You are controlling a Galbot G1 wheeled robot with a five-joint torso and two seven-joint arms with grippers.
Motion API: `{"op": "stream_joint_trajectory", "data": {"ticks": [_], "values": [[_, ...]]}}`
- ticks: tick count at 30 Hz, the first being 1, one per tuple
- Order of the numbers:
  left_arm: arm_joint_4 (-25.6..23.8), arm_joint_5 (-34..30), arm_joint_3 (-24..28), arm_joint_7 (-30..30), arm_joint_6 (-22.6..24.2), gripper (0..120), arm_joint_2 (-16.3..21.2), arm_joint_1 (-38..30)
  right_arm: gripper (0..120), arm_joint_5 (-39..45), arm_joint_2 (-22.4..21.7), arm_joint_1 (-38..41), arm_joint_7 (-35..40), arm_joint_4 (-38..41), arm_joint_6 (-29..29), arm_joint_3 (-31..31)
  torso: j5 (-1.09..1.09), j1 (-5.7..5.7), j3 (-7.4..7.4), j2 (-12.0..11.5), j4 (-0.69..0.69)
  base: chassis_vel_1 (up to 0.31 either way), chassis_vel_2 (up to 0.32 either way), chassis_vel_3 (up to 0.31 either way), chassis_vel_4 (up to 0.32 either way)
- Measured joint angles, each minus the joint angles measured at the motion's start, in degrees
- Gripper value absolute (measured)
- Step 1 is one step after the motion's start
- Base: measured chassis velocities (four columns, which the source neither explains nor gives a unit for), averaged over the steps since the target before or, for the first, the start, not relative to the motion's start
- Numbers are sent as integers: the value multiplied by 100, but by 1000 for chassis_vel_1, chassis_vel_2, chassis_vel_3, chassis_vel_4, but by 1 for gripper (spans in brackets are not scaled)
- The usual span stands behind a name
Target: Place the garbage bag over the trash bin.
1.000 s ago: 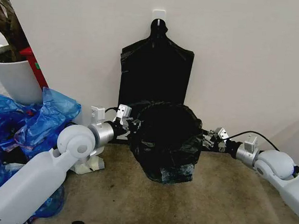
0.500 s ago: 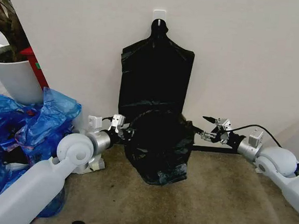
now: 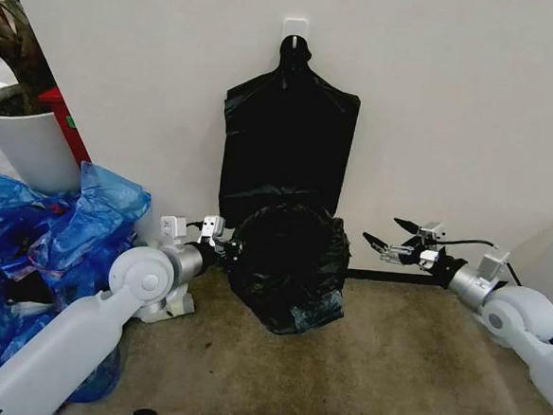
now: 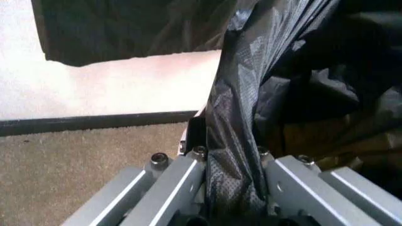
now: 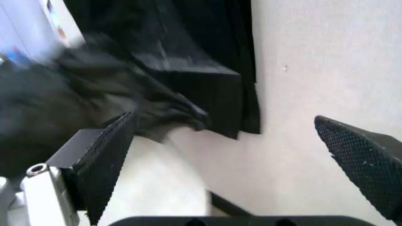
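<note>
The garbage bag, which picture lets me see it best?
The head view: it shows the whole garbage bag hanging from the left gripper by the wall. The left wrist view shows just a wrinkly strip pinched in the left gripper. The right wrist view shows a dark blurry bit past the right gripper's open jaws.

The garbage bag (image 3: 287,265) is glossy black with grey wrinkle highlights. Behind it on the cream-white wall (image 3: 454,115) hangs a flat black bundle (image 3: 289,137). Left of the garbage bag lie bright blue plastic bags (image 3: 62,226), with a white plant pot (image 3: 20,147) beyond them. The floor (image 3: 360,375) is mottled tan-brown. The left tool (image 4: 232,188) is silver-grey; the right tool (image 3: 395,235) has black, dot-textured fingers (image 5: 107,160).
</note>
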Motion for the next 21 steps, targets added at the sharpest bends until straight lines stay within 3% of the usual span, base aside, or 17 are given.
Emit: {"op": "stream_joint_trajectory", "data": {"ticks": [1,4,8,14,21], "values": [[0,0,0,0,0,1,0,0,100,0,0,0,0,0,0,0,0,0,0,0,0,0,0,0,0],[90,-12,-1,-13,0,1,-26,12,100,1225,72,-907,304,682,-363,636,0,0,0,0,-1,0,0,0,0],[203,-157,1,-162,-11,1,-90,9,99,2238,283,-1922,378,1281,-670,1128,0,0,-1,0,-2,0,0,0,0],[343,-417,31,-342,-29,1,-151,-124,94,3084,560,-2627,253,1660,-1165,1243,0,0,-1,0,0,0,0,0,0],[417,-510,34,-378,-63,1,-158,-241,91,3229,698,-2786,236,1701,-1550,1065,0,0,-1,0,-1,0,0,0,0]]}}
